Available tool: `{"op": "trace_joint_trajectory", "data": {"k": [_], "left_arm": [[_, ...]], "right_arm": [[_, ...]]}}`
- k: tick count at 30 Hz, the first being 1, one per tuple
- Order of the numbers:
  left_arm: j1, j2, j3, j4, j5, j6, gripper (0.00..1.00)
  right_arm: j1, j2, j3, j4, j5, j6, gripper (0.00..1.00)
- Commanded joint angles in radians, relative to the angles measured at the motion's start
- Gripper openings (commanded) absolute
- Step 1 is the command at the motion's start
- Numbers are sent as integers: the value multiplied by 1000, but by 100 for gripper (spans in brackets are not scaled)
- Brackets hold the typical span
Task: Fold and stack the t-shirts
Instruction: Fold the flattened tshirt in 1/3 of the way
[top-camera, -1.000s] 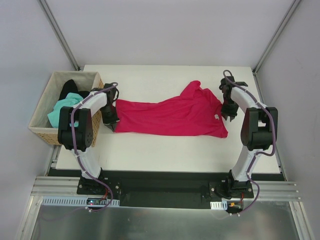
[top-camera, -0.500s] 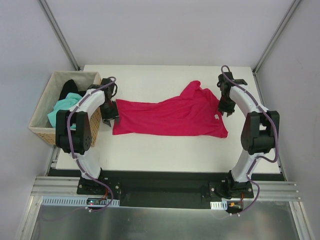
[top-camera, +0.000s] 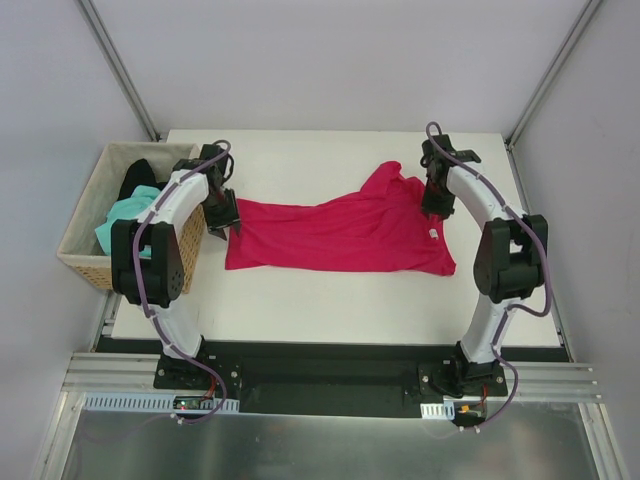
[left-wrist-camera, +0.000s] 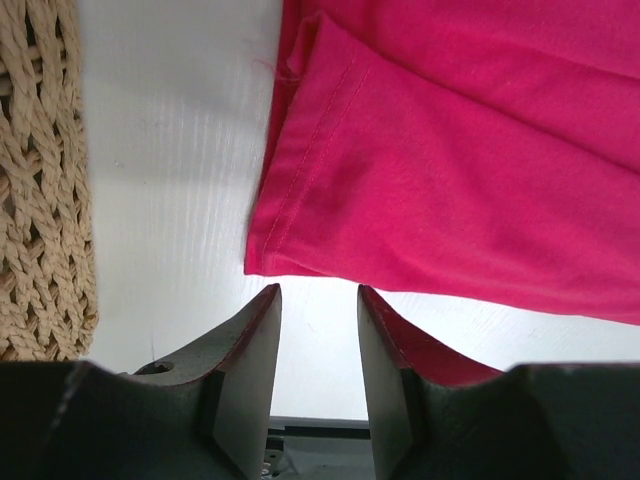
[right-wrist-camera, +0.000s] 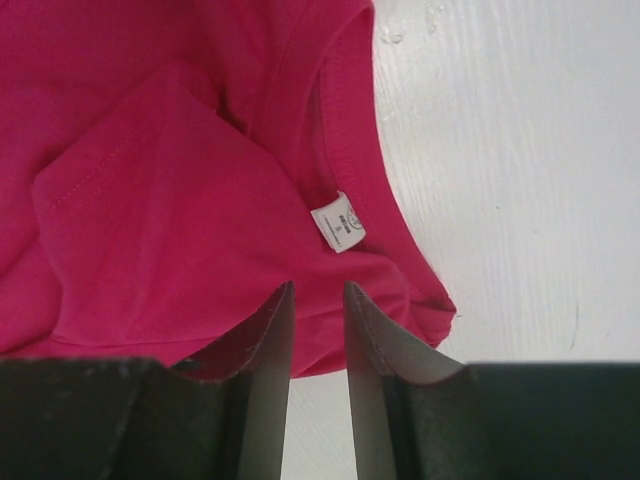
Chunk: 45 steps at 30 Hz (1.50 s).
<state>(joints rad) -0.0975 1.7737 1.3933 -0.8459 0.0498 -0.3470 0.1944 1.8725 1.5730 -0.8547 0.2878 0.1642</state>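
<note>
The crimson t-shirt (top-camera: 340, 235) lies spread out but rumpled across the middle of the table. My left gripper (top-camera: 222, 212) is open and empty at the shirt's left end; in the left wrist view (left-wrist-camera: 318, 300) it hangs over bare table just short of the hem corner (left-wrist-camera: 262, 262). My right gripper (top-camera: 433, 200) is open and empty at the shirt's right end; in the right wrist view (right-wrist-camera: 318, 295) it hovers over the collar beside the white label (right-wrist-camera: 338, 222). The mint-green t-shirt (top-camera: 125, 215) and the black t-shirt (top-camera: 138, 178) lie bunched in the basket.
The tan wicker basket (top-camera: 85, 262) stands on the table's left edge, close to my left arm; its woven wall shows in the left wrist view (left-wrist-camera: 40, 200). White table (top-camera: 330, 300) extends in front of and behind the crimson shirt.
Both grippers have moved toward the far side of the table along the shirt's ends. The left one has left the shirt's near-left corner. The shirt lies as before.
</note>
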Motion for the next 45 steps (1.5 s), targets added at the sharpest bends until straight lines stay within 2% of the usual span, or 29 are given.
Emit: {"op": "trace_joint_trajectory", "data": {"k": [1, 6, 10, 15, 21, 25, 32, 39, 45], "left_arm": [[-5, 44, 62, -16, 19, 19, 36], [-5, 92, 124, -18, 35, 26, 35], [-5, 115, 170, -18, 36, 26, 33], [-5, 145, 231, -18, 44, 28, 31], [-7, 214, 314, -36, 64, 31, 31], [-5, 233, 329, -42, 64, 29, 30], [-5, 262, 348, -48, 71, 34, 29], [-5, 244, 368, -48, 82, 37, 28], [-7, 196, 343, -47, 84, 31, 27]], "right_arm": [[0, 62, 68, 2, -56, -23, 29], [0, 152, 180, -20, -95, -35, 26], [2, 189, 234, -27, -105, -45, 18], [2, 231, 288, -27, -133, -57, 18], [2, 359, 430, -76, -240, -84, 17], [2, 363, 424, -66, -250, -89, 16], [-27, 318, 372, -41, -231, -84, 16], [-27, 120, 273, 29, -62, -62, 16], [-26, -122, 7, 149, -32, 21, 18]]}}
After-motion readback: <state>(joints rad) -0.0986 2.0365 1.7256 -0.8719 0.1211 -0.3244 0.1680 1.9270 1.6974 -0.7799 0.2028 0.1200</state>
